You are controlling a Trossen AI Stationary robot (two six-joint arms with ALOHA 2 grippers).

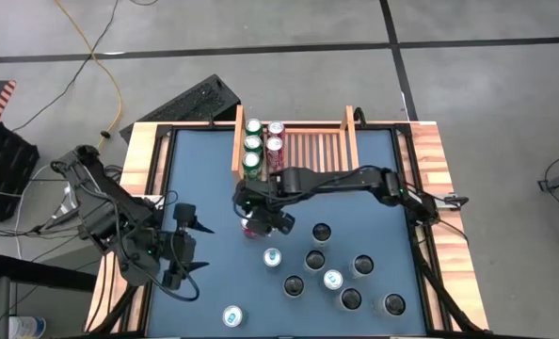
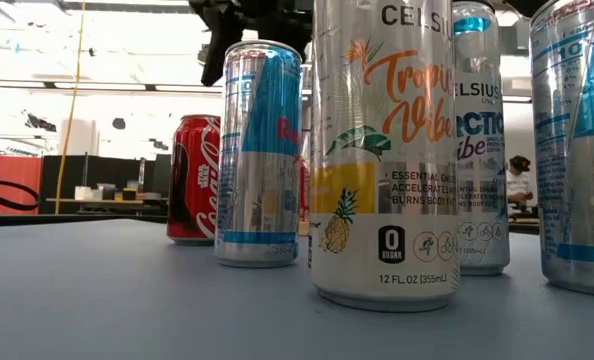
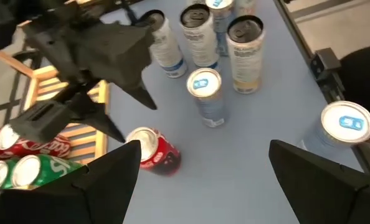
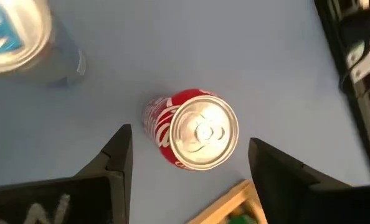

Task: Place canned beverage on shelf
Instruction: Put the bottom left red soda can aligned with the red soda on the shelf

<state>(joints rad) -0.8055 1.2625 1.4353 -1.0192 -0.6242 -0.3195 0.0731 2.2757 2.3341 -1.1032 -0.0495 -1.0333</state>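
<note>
Bench [image 1: 204, 179]: shelf [image 1: 312, 146] at far edge holds 5 cans in its left end. Right gripper [image 1: 261, 221] hovers over red can [image 4: 194, 130] near shelf front, fingers part open, nothing held; pre-grasp step. Next: descend, close on can. Left gripper [image 1: 187, 247] idle, fingers open, empty.

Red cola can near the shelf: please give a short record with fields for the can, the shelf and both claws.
can: red cola can upright on the blue table, just outside the shelf
shelf: wooden shelf holds five cans at its left end, three green and two red
right claw: right claw open above the red can, not gripping it
left claw: left claw open, waiting at the table's left side
</note>
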